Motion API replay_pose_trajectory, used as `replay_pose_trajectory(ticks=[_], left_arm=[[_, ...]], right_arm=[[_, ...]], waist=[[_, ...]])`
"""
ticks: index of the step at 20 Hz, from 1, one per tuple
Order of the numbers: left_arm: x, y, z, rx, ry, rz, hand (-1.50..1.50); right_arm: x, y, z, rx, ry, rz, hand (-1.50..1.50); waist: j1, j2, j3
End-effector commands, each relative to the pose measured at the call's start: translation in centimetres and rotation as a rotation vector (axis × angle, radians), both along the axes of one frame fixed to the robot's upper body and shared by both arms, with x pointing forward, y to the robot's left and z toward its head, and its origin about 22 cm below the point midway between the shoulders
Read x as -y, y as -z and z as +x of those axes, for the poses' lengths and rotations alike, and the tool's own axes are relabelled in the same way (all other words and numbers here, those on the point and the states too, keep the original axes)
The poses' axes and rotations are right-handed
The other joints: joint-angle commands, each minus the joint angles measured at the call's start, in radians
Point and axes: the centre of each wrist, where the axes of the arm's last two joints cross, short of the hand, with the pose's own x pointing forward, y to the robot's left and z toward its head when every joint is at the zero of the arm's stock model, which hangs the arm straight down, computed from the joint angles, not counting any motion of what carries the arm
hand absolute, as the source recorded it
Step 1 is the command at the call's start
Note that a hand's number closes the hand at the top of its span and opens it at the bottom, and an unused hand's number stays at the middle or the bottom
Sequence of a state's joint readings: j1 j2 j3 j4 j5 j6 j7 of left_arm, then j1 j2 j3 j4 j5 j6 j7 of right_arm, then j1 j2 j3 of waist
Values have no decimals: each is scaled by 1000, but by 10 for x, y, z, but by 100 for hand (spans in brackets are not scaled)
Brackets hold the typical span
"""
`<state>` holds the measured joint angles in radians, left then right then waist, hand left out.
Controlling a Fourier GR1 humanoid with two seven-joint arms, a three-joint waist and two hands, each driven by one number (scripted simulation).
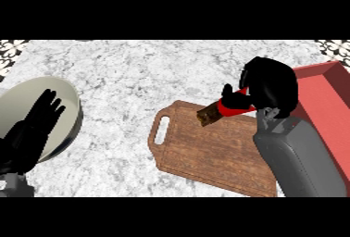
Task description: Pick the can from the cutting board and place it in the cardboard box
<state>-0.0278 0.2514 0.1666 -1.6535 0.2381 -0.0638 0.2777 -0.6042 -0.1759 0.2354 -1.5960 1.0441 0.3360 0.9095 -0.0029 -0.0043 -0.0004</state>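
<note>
- Marbled grey-white counter [137, 69] fills the view, and everything else lies on it or hangs over it.
- Nearest, at the lower left edge, the left hand [34, 125] rests with its fingers straight, slightly spread and pointing up, holding nothing.
- Behind that hand sits 1 round pale plate [21, 97]; the hand covers its lower part.
- At the lower right the grey right forearm [301, 162] comes in and crosses the right edge of the cutting board [205, 148].
- This wooden board lies at a slant, with its handle slot at the left end.
- Over the board's far right corner is the can [236, 105], red with a dark band and a brownish end.
- Its long axis is tilted, running from lower left to upper right; the brownish end points down and left toward the board, and the other end is buried in the palm.
- Whether the can is clear of the wood cannot be told from this view.
- The right hand [270, 85] is curled round the can's upper right half, thumb on the near-left side and fingers wrapped over the far side.
- Just beside that hand, at the right edge, stands the red box [325, 97], partly hidden by the forearm.
- Farthest off, 2 patterned patches [10, 46] show in the top corners.
</note>
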Motion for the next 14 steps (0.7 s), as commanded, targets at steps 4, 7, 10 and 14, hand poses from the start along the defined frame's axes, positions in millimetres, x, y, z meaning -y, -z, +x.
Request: replay_pose_trajectory(ticks=[4,7,10,14], left_arm=[[-14,-14,4,5,-6,-1,0],[-6,-2,-2,13,10,3,0],[-19,-11,9,10,-9,-17,0],[-8,5,-4,8,0,2,0]], right_arm=[[16,-69,-23,236,171,-34,150],[18,-84,-13,287,255,-18,150],[46,-108,-14,318,331,-37,150],[48,-118,-17,308,370,-38,150]], waist=[[-7,-2,0],[4,2,0],[-3,2,0],[5,1,0]])
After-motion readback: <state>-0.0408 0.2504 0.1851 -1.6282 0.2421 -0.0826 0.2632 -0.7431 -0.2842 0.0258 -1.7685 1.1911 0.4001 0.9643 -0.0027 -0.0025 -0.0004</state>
